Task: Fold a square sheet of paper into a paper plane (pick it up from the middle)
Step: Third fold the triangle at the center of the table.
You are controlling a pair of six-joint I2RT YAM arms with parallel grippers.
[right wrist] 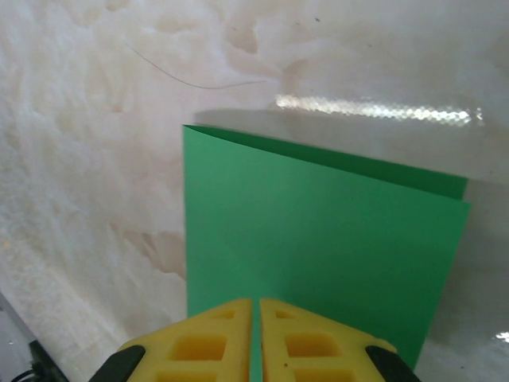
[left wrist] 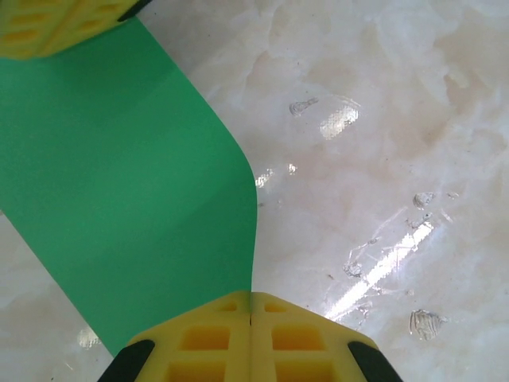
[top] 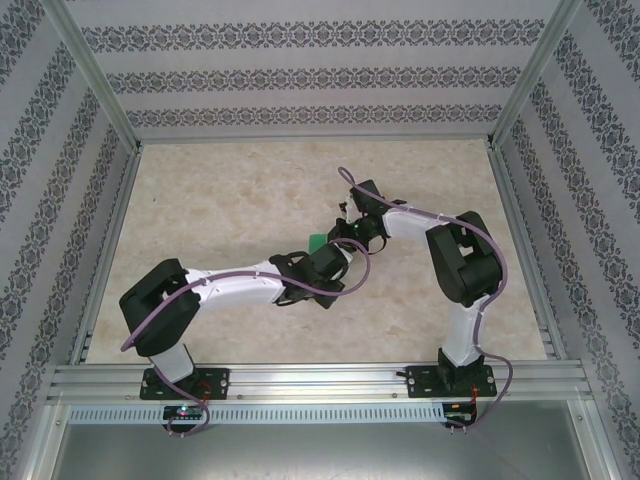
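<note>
the marbled table (top: pixel 250 200) carries both arms, the left arm (top: pixel 230 290) and right arm (top: pixel 455 260) reaching inward to meet near its middle. there the square sheet of paper (right wrist: pixel 318 239), doubled into two layers, spans between them. the left gripper (left wrist: pixel 250 312) is pinched tight on one edge, and the right gripper (right wrist: pixel 255 314) is nearly shut over the paper.

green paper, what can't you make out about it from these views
Top external: the arms cover most of the green paper, so its outline is hidden.
Left wrist: the paper runs off the left edge and under the left gripper; its full shape is cut off.
Right wrist: the right gripper hides the near edge; the top layer covers the one beneath.
</note>
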